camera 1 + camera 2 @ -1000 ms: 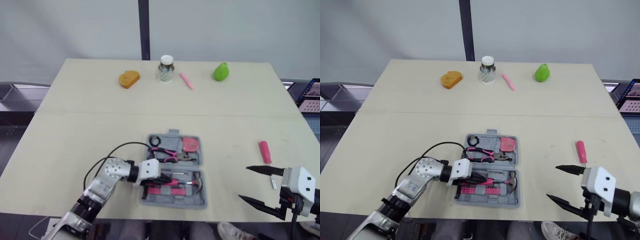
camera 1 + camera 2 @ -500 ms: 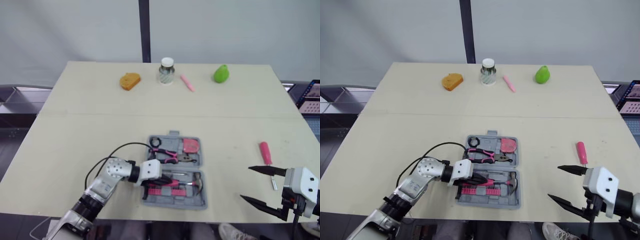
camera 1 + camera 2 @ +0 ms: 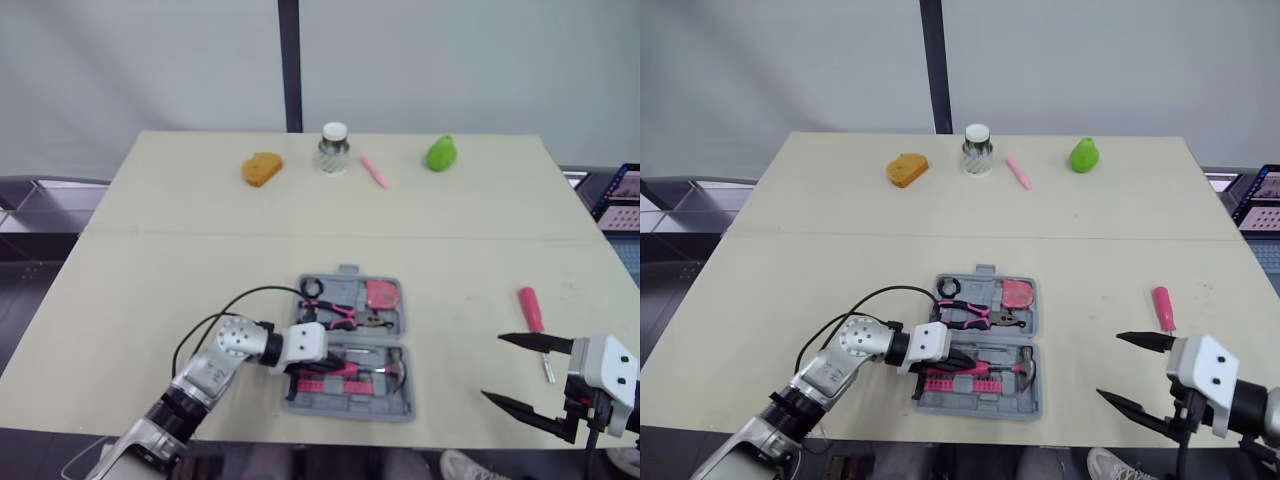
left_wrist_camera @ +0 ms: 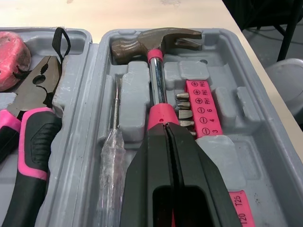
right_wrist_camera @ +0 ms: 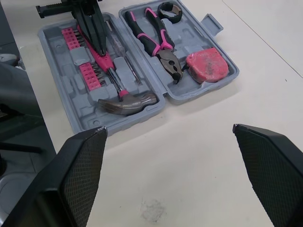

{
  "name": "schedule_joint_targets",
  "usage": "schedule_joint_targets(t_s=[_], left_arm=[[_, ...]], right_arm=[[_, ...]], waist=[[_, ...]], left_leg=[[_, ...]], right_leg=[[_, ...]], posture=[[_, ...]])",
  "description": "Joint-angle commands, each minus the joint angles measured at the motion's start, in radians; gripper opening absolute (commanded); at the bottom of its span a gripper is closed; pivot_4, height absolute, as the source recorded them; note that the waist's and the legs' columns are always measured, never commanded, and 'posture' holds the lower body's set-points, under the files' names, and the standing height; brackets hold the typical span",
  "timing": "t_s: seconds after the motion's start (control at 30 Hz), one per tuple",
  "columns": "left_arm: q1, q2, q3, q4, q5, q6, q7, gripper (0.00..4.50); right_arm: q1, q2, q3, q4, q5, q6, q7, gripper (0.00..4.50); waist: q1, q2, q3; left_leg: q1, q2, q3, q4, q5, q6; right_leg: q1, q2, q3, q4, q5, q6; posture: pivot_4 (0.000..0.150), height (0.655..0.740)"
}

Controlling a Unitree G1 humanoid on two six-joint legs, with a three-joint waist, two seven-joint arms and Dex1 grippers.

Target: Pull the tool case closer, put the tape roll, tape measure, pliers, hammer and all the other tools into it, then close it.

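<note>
Grey tool case (image 3: 395, 400) lies open near the front edge of the table (image 3: 150, 260). Left gripper (image 3: 318, 362) reaches into the case's near half. Right gripper (image 3: 492, 367) hovers over the front right of the table, fingers spread wide, empty. Pink-handled screwdriver (image 3: 531, 305) lies on the table outside the case, just beyond the right gripper. Along the far edge: orange piece (image 3: 262, 167), jar (image 3: 334, 148), pink stick (image 3: 373, 170), green pear shape (image 3: 441, 153).

Left wrist view: fingers (image 4: 142, 179) are pressed together, nothing between them. Tips are over the pink grip of the hammer (image 4: 154, 40), which is seated in its slot; contact unclear. Bit strip (image 4: 203, 101) sits beside it. Pliers (image 4: 33, 118) and tape measure (image 4: 12, 52) are in the other half.

Right wrist view: tape roll (image 5: 170, 10) sits in the case by the pliers' handles.
</note>
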Motion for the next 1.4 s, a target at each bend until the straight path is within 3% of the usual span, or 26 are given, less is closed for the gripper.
schedule_joint_targets(t_s=[0.03,0.33,0.53,0.7,0.8,1.07,1.17,1.37,1.4], left_arm=[[0.054,0.036,-0.105,0.122,0.15,0.062,0.013,0.08],[0.048,0.03,-0.108,0.138,0.15,0.056,0.025,0.08],[0.043,0.02,-0.033,0.104,0.085,0.034,0.052,0.08],[0.058,0.015,0.133,-0.097,-0.131,0.081,0.014,0.08],[0.046,0.013,0.235,-0.199,-0.245,0.153,0.023,0.08],[0.084,0.105,0.45,-0.304,-0.418,0.239,-0.011,0.08],[0.186,0.175,0.548,-0.336,-0.464,0.231,-0.041,0.89],[0.454,0.236,0.71,-0.369,-0.482,0.115,-0.087,3.77],[0.497,0.239,0.727,-0.372,-0.482,0.094,-0.099,4.44]], right_arm=[[0.003,0.003,-0.043,-0.029,0.023,-0.004,-0.001,4.5],[0.0,0.001,-0.042,-0.029,0.022,-0.002,-0.002,4.5],[-0.02,0.001,-0.019,-0.02,0.013,-0.002,-0.01,4.5],[-0.05,0.001,0.01,-0.001,0.006,-0.008,-0.015,4.5],[-0.081,-0.002,0.037,0.014,0.002,-0.007,-0.021,4.5],[-0.151,-0.018,0.106,0.043,0.0,0.013,-0.024,4.5],[-0.153,-0.011,0.133,0.033,0.0,0.022,-0.031,4.5],[-0.114,0.036,0.182,0.028,-0.019,0.001,-0.054,4.5],[-0.108,0.044,0.187,0.028,-0.02,0.0,-0.059,4.5]], waist=[[0.0,0.004,-0.002],[-0.001,0.004,-0.003],[-0.001,0.004,-0.002],[-0.009,0.007,0.005],[-0.011,-0.002,0.012],[-0.011,-0.003,0.014],[-0.015,-0.007,0.017],[-0.029,-0.008,0.024],[-0.029,-0.008,0.024]], left_leg=[[0.001,0.0,0.0,0.0,-0.001,0.0],[0.001,0.0,0.0,0.0,-0.002,0.0],[0.0,0.0,0.0,0.0,-0.002,0.001],[-0.002,0.001,0.0,-0.001,-0.002,0.0],[-0.013,0.002,0.0,-0.001,0.005,0.001],[-0.018,-0.001,0.0,-0.001,0.008,0.004],[-0.018,-0.001,0.001,-0.001,0.008,0.005],[-0.019,0.001,0.0,-0.001,0.007,0.003],[-0.019,0.001,0.0,-0.002,0.006,0.002]], right_leg=[[0.001,0.0,0.0,-0.001,0.0,0.0],[0.002,-0.001,0.0,-0.003,0.001,0.001],[0.002,-0.002,0.0,-0.004,0.001,0.001],[-0.002,-0.002,0.001,-0.003,0.001,0.001],[-0.014,0.0,0.0,0.001,0.001,0.001],[-0.018,0.006,-0.008,0.004,0.001,0.001],[-0.018,0.006,-0.009,0.004,0.002,0.002],[-0.019,0.001,-0.003,-0.001,0.002,0.002],[-0.019,0.001,-0.002,-0.001,0.002,0.002]], posture=[[0.15,0.695],[0.15,0.695],[0.15,0.695],[0.15,0.695],[0.15,0.695],[0.15,0.695],[0.15,0.695],[0.15,0.695],[0.15,0.695]])
